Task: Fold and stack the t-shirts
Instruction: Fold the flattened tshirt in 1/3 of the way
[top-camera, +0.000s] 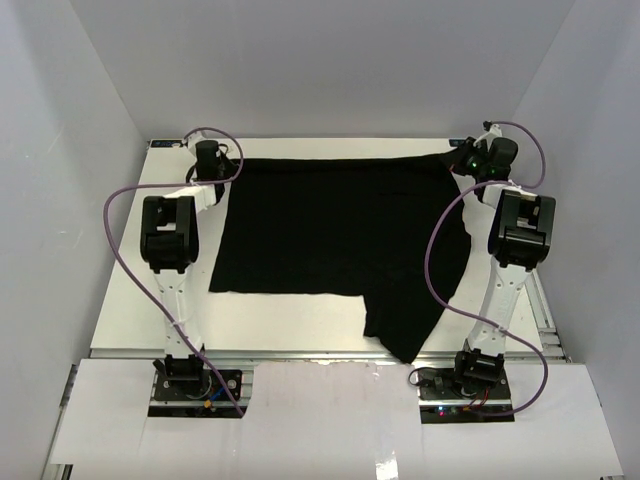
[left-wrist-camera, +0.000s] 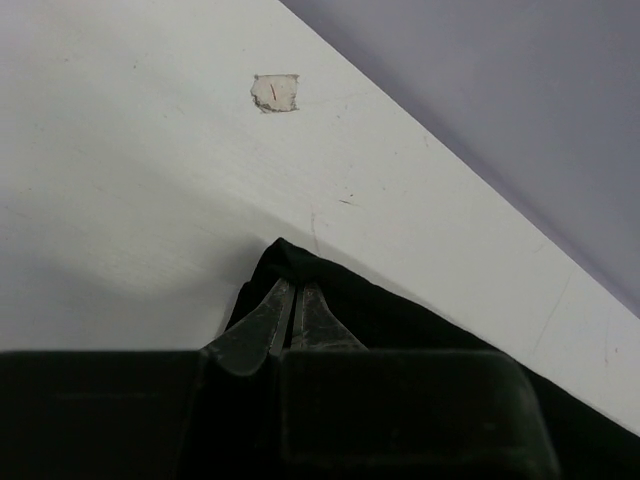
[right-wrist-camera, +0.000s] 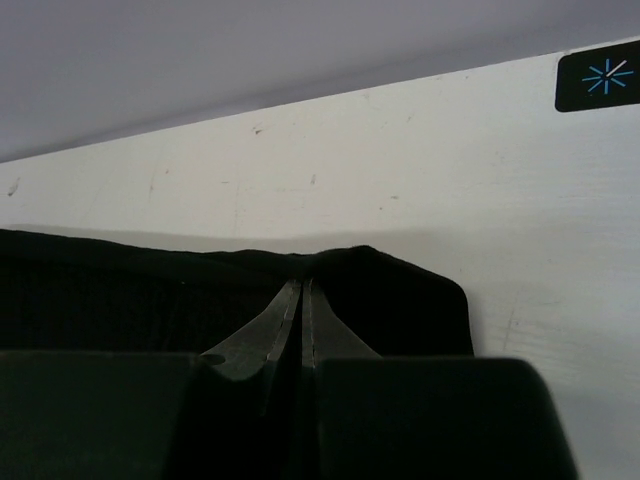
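A black t-shirt (top-camera: 335, 235) lies spread on the white table, with one part hanging toward the near edge at the right. My left gripper (top-camera: 222, 165) is shut on the shirt's far left corner (left-wrist-camera: 290, 262), its fingers (left-wrist-camera: 265, 315) pressed together on the fabric. My right gripper (top-camera: 468, 160) is shut on the far right corner (right-wrist-camera: 400, 285), its fingers (right-wrist-camera: 285, 320) together on the cloth edge. No logo or neck tag shows.
The white table (top-camera: 130, 300) is bounded by grey walls at the back and sides. A torn paper scrap (left-wrist-camera: 275, 92) lies on the table beyond the left gripper. A black sticker with a blue star (right-wrist-camera: 597, 78) sits at the far right.
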